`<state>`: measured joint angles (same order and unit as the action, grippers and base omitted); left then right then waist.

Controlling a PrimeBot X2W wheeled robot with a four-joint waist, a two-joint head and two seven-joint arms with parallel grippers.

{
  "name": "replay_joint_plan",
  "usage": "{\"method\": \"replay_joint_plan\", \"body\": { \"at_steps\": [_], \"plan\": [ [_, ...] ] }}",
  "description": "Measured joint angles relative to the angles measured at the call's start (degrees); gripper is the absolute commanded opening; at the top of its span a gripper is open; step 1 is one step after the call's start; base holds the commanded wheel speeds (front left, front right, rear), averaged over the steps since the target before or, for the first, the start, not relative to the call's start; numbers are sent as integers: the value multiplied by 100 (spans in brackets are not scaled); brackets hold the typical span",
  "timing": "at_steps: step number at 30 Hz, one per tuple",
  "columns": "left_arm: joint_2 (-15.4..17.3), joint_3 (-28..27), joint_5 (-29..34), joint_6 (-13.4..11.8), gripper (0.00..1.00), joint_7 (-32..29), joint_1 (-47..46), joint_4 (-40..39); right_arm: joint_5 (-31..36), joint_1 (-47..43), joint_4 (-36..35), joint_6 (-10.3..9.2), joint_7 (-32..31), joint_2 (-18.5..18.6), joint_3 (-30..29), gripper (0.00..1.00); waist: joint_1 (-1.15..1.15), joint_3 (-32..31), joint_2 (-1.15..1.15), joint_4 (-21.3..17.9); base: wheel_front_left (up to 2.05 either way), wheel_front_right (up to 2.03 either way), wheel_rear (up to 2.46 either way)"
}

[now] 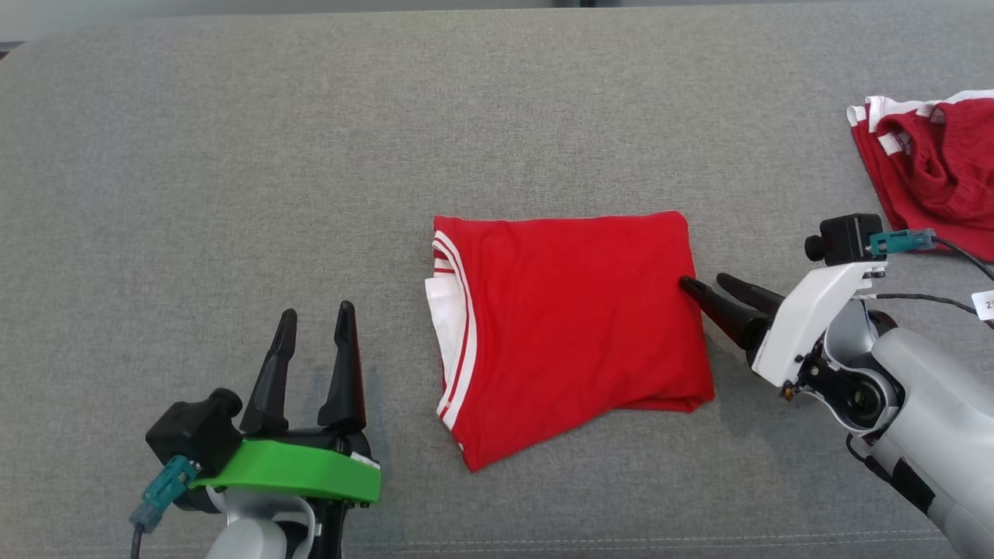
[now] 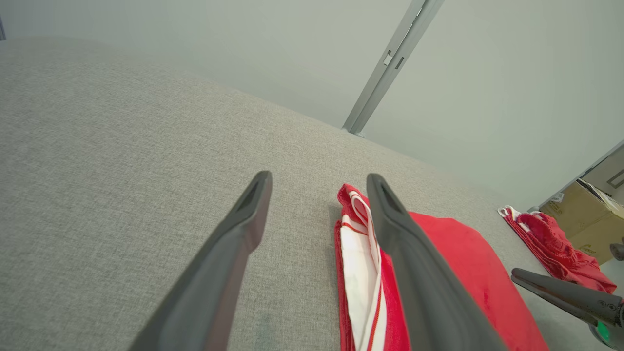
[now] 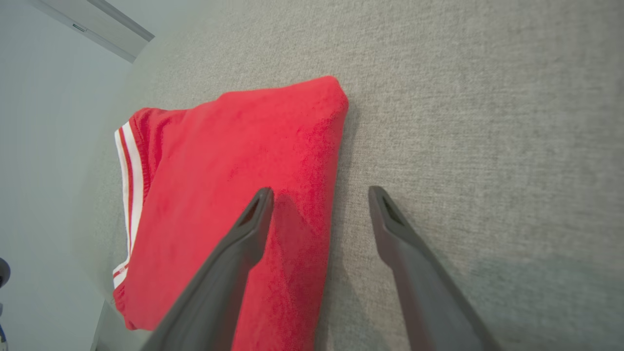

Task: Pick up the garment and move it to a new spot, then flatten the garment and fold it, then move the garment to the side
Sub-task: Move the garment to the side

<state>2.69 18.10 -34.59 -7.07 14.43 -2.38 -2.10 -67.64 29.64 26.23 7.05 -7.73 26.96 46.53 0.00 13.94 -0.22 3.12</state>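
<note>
The garment (image 1: 575, 326) is red with white-striped trim, folded into a rough square in the middle of the grey fabric surface (image 1: 233, 155). My right gripper (image 1: 705, 282) is open at its right edge, one finger over the red cloth and the other over the bare grey. The right wrist view shows that straddle, the right gripper (image 3: 321, 191) astride the edge of the garment (image 3: 234, 161). My left gripper (image 1: 317, 312) stands open and holds nothing, to the left of the garment and apart from it. In the left wrist view the left gripper (image 2: 319, 178) points past the garment's striped edge (image 2: 360, 263).
A second red and white garment (image 1: 932, 171) lies crumpled at the far right; it also shows in the left wrist view (image 2: 551, 239). A cardboard box (image 2: 585, 219) stands beyond it. The surface's front edge runs just below my arms.
</note>
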Motion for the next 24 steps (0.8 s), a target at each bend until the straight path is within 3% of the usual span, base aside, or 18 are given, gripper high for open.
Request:
{"method": "replay_joint_plan", "body": {
  "at_steps": [12,13,14,15,17,18,19,24],
  "plan": [
    [1,-48,0,0,100,0,-3,112,-302,-206,-68,0,-88,-118,229,100,0,-7,0,162,0,0,0],
    [1,-59,0,0,100,0,-3,112,-302,-206,-78,0,-87,-127,233,89,0,-8,0,163,0,0,0],
    [1,-70,0,0,100,0,-3,112,-302,-205,-93,0,-86,-133,241,61,0,-8,0,163,0,0,0],
    [1,-78,0,0,100,0,-3,113,-297,-203,-108,0,-77,-133,255,44,0,-8,0,161,0,0,0],
    [1,-91,0,0,100,0,-3,115,-283,-197,-120,0,-42,-130,292,25,0,-5,0,157,0,0,0],
    [1,-96,0,0,100,0,-3,121,-261,-190,-118,0,-10,-126,326,9,0,-1,0,149,0,0,0],
    [1,-97,0,0,100,-1,-3,123,-233,-186,-118,0,18,-124,337,0,0,2,0,145,0,0,0],
    [1,-111,2,0,100,0,-3,125,-145,-120,-87,0,152,-113,357,0,0,18,0,126,0,0,0]
  ]
}}
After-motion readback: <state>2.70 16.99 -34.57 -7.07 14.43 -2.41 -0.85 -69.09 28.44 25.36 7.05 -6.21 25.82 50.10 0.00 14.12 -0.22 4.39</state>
